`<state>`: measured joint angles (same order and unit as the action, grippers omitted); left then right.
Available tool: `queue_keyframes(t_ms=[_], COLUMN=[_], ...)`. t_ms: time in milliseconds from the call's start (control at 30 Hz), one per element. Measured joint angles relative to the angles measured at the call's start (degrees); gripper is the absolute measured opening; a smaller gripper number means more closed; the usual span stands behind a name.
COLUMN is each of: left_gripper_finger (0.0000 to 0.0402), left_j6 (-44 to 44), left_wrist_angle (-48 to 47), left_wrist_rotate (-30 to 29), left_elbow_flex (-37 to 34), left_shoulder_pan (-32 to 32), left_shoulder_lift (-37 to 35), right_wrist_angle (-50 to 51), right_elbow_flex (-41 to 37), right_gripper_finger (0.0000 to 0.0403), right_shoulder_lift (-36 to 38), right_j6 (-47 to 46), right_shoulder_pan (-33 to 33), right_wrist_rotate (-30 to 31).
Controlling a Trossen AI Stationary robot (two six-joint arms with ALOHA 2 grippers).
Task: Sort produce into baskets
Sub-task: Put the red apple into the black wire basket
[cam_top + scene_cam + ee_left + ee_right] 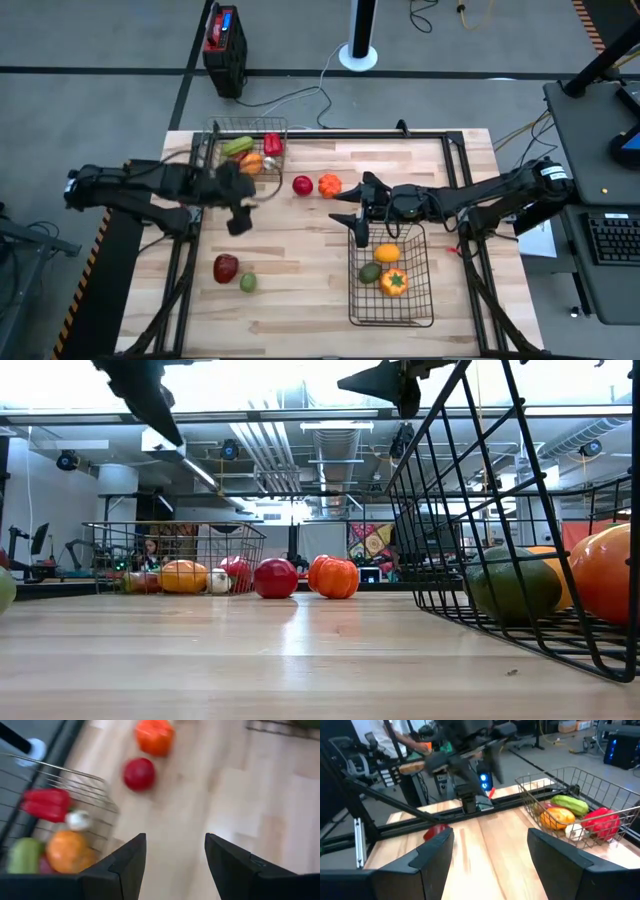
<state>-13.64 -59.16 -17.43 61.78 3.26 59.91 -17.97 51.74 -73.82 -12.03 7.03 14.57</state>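
The smaller basket (215,140) stands at the table's far left and holds a green piece, an orange piece, a red pepper (47,802) and a white garlic (78,819). The larger basket (352,300) stands near right with a yellow-orange piece (386,253), a green one (370,272) and an orange pepper (394,283). A red round piece (302,185) and an orange one (329,185) lie on the table between the arms. My left gripper (245,205) hovers open and empty beside the smaller basket. My right gripper (340,205) hovers open and empty above the larger basket's far end.
A dark red piece (226,267) and a small green piece (247,283) lie on the table near the left front. A black rail frame (400,133) runs along the table's far edge. Bare wood lies in the middle and along the front between the baskets.
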Motion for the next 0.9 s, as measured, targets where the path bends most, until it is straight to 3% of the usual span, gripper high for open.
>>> queue_keyframes(t_ms=[200, 367, 667, 900], left_gripper_finger=[0.0185, 0.0185, 0.0185, 0.0185], left_j6=[-16.4, -33.2, -54.6, -74.0], left_wrist_angle=[-6.1, -10.4, -15.2, -19.6], left_wrist_rotate=[1.1, 9.2, 15.7, 15.1], left_elbow_flex=[0.4, 0.9, 1.3, 2.3], left_shoulder_pan=[11.0, 16.4, 26.5, 34.2], left_shoulder_lift=[2.3, 4.6, 10.7, 15.1], right_wrist_angle=[4.5, 4.7, 9.3, 11.4], right_elbow_flex=[2.2, 2.1, 2.0, 2.0], right_gripper_finger=[0.0246, 0.0246, 0.0246, 0.0246], right_shoulder_lift=[0.0, 0.0, 0.0, 0.0], right_j6=[0.0, 0.1, -1.4, 0.1], right_shoulder_pan=[0.2, 0.2, 0.2, 0.2], right_wrist_rotate=[0.0, 0.0, 0.0, 0.0])
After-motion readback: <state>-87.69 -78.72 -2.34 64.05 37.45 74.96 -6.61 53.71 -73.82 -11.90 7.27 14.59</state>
